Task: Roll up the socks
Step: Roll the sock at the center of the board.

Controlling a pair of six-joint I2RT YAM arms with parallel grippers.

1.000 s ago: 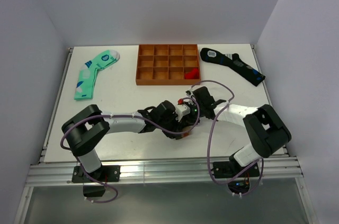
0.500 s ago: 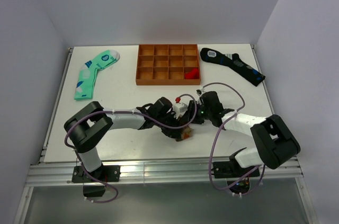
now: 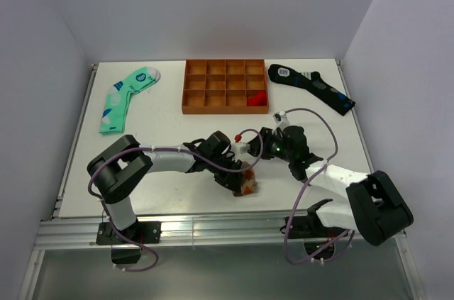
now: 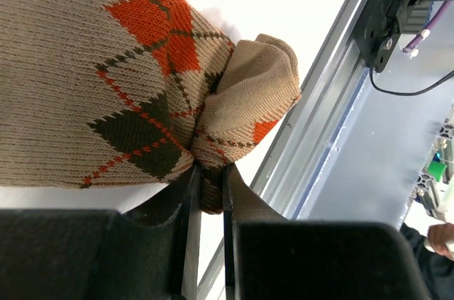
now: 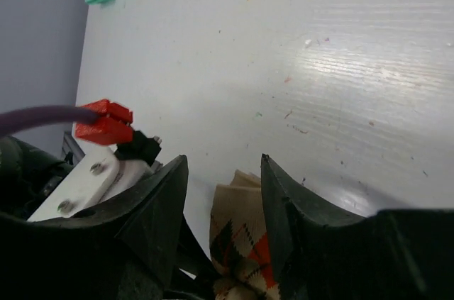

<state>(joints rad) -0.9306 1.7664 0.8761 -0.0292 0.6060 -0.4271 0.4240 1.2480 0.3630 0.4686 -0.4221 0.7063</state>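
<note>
The tan-brown argyle sock [image 3: 248,185] lies bunched near the table's front edge, between the two arms. In the left wrist view it [image 4: 106,80] fills the upper left, folded over on itself. My left gripper [image 4: 208,181] is shut on a fold at the sock's edge; in the top view it [image 3: 240,176] sits right at the bundle. My right gripper [image 5: 223,164] is open, its fingers empty and raised clear of the sock. In the top view the right gripper [image 3: 261,150] is just behind and to the right of the sock.
An orange compartment tray [image 3: 225,87] with a red piece [image 3: 257,98] stands at the back centre. A mint-green sock [image 3: 126,98] lies at back left and a black sock [image 3: 310,87] at back right. The aluminium front rail [image 4: 319,115] runs close beside the argyle sock.
My right arm has swung to the right and its gripper has drawn back from the sock. The left gripper has shifted slightly forward with the sock, which now shows more.
</note>
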